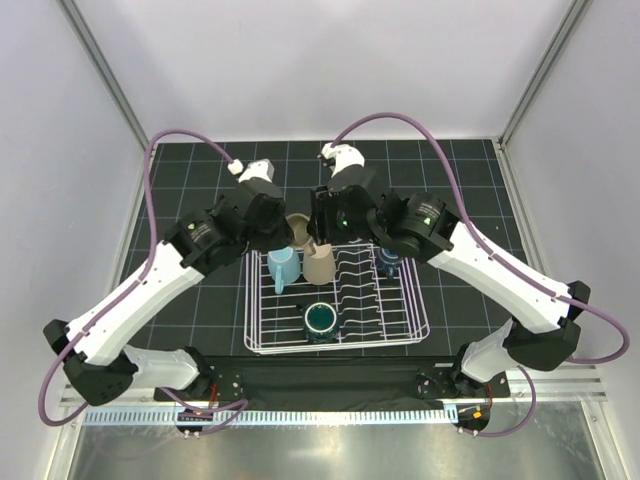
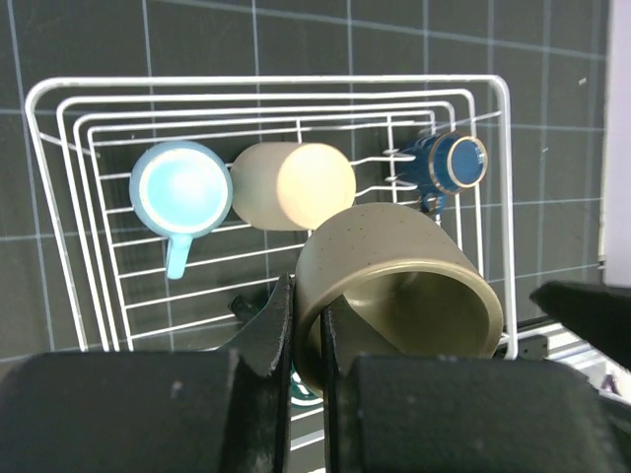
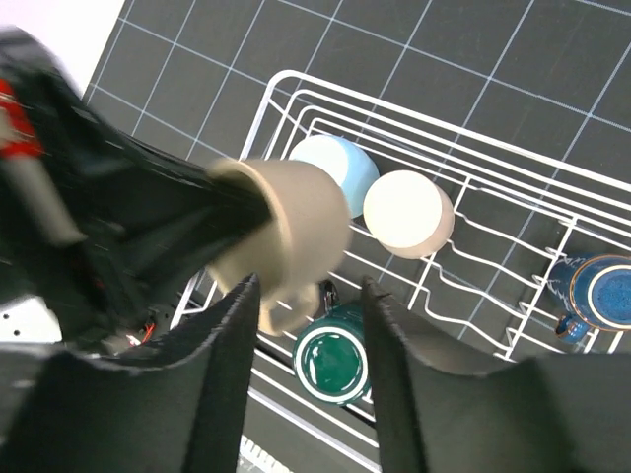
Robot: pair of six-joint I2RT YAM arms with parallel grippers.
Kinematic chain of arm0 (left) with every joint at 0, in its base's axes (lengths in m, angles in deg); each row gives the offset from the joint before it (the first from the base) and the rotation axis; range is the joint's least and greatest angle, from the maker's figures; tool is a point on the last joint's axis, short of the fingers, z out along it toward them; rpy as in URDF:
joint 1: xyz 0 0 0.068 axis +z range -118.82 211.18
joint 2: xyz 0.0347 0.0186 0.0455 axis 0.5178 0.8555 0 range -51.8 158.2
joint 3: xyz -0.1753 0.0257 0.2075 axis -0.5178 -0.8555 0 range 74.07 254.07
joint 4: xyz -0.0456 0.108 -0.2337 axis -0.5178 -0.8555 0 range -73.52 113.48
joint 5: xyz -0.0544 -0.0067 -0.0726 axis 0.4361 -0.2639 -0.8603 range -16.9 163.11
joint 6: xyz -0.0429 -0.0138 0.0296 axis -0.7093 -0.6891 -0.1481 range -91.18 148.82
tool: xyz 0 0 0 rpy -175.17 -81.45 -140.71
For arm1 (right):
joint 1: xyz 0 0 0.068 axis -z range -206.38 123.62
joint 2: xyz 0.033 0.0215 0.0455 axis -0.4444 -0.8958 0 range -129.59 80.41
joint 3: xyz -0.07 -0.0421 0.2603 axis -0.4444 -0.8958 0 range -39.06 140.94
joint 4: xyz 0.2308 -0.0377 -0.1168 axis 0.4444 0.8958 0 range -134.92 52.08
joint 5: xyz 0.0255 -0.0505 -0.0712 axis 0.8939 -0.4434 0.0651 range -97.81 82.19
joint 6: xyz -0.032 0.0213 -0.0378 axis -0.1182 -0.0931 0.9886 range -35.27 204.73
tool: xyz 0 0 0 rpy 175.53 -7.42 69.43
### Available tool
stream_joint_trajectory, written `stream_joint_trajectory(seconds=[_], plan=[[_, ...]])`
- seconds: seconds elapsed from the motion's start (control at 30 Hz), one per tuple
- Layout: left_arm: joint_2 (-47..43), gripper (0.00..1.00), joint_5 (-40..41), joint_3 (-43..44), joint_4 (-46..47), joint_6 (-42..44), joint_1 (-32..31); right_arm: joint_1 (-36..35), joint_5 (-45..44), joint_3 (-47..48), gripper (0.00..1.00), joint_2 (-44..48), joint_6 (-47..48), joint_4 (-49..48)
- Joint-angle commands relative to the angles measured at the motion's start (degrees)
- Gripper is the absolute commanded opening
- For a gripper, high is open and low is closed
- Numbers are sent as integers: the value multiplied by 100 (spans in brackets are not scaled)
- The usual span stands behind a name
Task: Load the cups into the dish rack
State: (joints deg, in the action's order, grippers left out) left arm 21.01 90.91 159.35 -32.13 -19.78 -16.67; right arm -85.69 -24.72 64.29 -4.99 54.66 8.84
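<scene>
My left gripper (image 2: 308, 305) is shut on the wall of the small tan mug (image 2: 394, 286), one finger inside the rim and one outside, holding it tilted above the white wire dish rack (image 2: 266, 81). In the rack lie a light blue mug (image 2: 180, 189), a beige handleless cup (image 2: 294, 184), a dark blue mug (image 2: 446, 163) and a dark teal-green mug (image 3: 333, 360). My right gripper (image 3: 308, 315) is open and empty above the rack, just beside the held tan mug (image 3: 291, 232). In the top view the tan mug (image 1: 297, 230) hangs over the rack's far left end (image 1: 335, 350).
The rack stands on a black gridded mat (image 1: 200, 170). White walls enclose the mat at the back and both sides. Both wrists crowd together over the rack's far edge, with the left arm (image 1: 150, 290) and the right arm (image 1: 490, 265) flanking it.
</scene>
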Motion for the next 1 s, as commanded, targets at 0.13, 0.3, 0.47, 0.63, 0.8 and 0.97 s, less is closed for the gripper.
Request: stream_joint_trajectory(seconds=[0.13,0.3,0.47,0.63,0.8,0.97], plan=[[-698,0,-189,-11,745,281,198,-37,459,10,58,411,342,-102],[-1163,0,-435,-116,1376,421,268,-37,1240,1,63,612,537,-471],[-1682,0,-488,-344,2115,571,277,-28,1962,-104,70,894,677,-1093],[-2227,0,-602,-740,2985,702,277,25,2736,-140,74,1008,809,-1526],[-2641,0,-996,-995,3810,940,277,165,3648,-148,74,991,678,-1982],[-2808,0,-1384,-1153,4278,931,277,375,4361,-175,74,938,388,-2527]])
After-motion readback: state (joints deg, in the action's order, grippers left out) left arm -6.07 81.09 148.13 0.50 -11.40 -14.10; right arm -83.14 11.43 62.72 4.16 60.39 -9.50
